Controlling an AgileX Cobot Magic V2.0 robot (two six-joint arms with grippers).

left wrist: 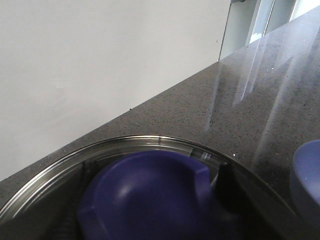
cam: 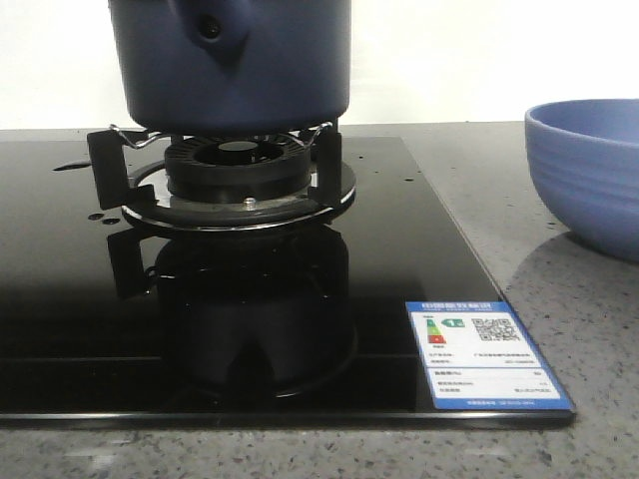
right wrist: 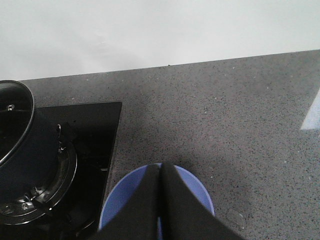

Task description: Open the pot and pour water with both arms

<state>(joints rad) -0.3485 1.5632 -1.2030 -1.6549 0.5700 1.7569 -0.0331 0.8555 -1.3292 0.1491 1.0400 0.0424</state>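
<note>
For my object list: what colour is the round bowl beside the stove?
Light periwinkle blue; the round bowl shows best in the front view.

A black glass cooktop [cam: 60, 329] lay on a grey speckled stone countertop [cam: 589, 359], its glossy surface mirroring the burner [cam: 238, 165] above it. Black pan supports [cam: 108, 165] stood around the burner on a shiny metal ring [cam: 240, 215]. A blue-edged energy label [cam: 486, 355] was stuck at the cooktop's front right corner (its print too small to read). A periwinkle-blue bowl [cam: 589, 170] sat on the countertop, to the right of the cooktop. A plain white wall [right wrist: 160, 30] rose behind.
</note>
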